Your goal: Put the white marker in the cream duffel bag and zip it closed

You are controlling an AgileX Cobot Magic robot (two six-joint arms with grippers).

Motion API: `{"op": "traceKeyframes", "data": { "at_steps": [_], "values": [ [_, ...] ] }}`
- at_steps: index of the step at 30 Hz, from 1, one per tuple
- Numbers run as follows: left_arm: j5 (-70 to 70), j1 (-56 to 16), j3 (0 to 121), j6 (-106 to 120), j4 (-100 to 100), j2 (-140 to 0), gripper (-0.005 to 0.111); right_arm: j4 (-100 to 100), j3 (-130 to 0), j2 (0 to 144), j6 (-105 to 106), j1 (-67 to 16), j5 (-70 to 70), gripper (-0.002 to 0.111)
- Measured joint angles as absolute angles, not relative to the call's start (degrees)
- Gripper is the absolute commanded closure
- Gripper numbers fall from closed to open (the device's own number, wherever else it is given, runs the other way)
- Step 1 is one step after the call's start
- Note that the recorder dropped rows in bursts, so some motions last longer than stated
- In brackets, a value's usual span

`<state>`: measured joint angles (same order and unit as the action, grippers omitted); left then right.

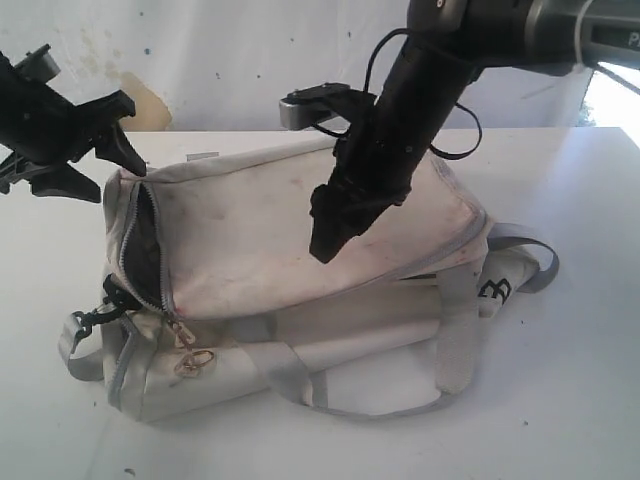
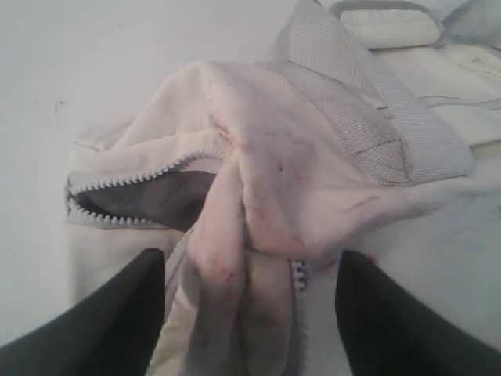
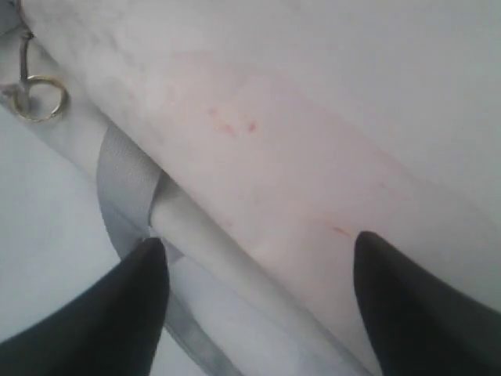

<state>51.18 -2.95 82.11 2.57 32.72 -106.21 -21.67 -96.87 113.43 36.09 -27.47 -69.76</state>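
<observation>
Legible writing scant: a lone pale letter "P" on the right arm's casing, the rest cut off; a black printed mark on a white tab at the bag's right end, shaped like a "B" or a "3", not surely readable. One cream duffel bag, stained with faint red flecks, lying lengthwise across the middle of the counter, one end toward the left edge, the other toward the right edge. One zipper opening at the left-edge end, parted, dark inside, light grey teeth on both sides. One black clip just below that opening. One brass-coloured metal ring hanging from a zipper pull on the side facing the near edge. Three loops of grey webbing strap: one flat on the counter toward the near edge, one curled at the right-edge end, one at the left-edge end by the black clip. Two hands. Left hand at the bag's upper left corner beside the opening, fingers spread wide, bunched cream fabric between them but not pinched. Right hand poised over the bag's long side near its middle, fingers well apart, gripping nothing. White marker's whereabouts: cannot tell from these views.
</observation>
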Motion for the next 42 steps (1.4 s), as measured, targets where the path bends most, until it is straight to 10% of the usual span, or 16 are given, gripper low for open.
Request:
{"op": "traceKeyframes", "data": {
  "at_steps": [6,15,42],
  "values": [
    [54.61,-0.43,83.78,5.94,39.84,-110.2,0.044,-17.59,-96.87,113.43,50.73,-35.78,-67.4,0.046],
    [54.74,0.0,83.78,7.22,50.97,-112.8,0.107,-15.87,-96.74,115.1,54.42,-41.17,-60.17,0.046],
    [53.23,5.03,83.78,4.74,72.92,-115.23,0.107,-15.66,-96.74,118.09,31.62,-46.47,-46.74,0.062]
  ]
}}
